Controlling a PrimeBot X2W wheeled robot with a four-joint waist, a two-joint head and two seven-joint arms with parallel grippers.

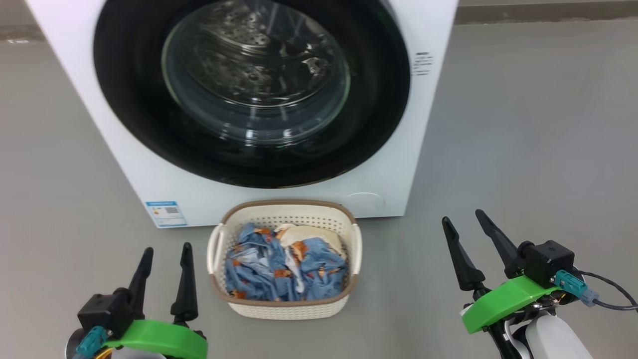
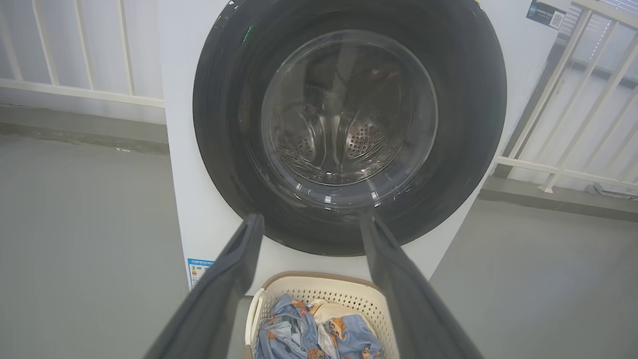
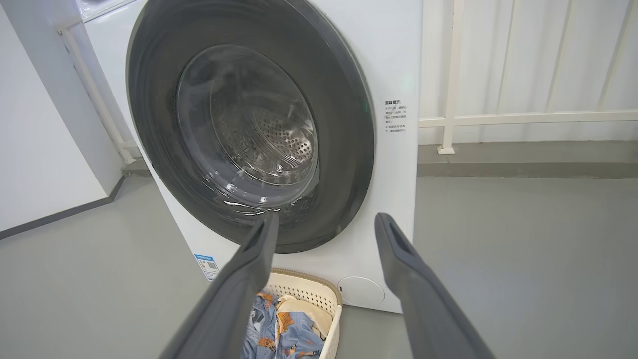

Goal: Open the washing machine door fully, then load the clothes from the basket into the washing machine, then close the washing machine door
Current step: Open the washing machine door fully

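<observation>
The white washing machine (image 1: 408,164) stands ahead with its round black-ringed glass door (image 1: 251,87) slightly ajar; the steel drum shows through the glass. On the floor right before it sits the cream basket (image 1: 285,305), holding the light-blue printed clothes (image 1: 284,271) with a cream cloth on top. My left gripper (image 1: 167,252) is open, low and just left of the basket. Further off to the basket's right, my right gripper (image 1: 463,219) stands open. Both are empty. The door (image 2: 349,124) and basket (image 2: 349,299) show beyond my open left fingers (image 2: 224,289), and the door (image 3: 249,124) beyond my right fingers (image 3: 413,284).
Grey floor (image 1: 523,124) spreads on both sides of the machine. A white railing (image 2: 563,149) runs behind it, and a white wall (image 3: 45,149) stands off to one side. A small blue label (image 1: 165,213) marks the machine's lower front corner.
</observation>
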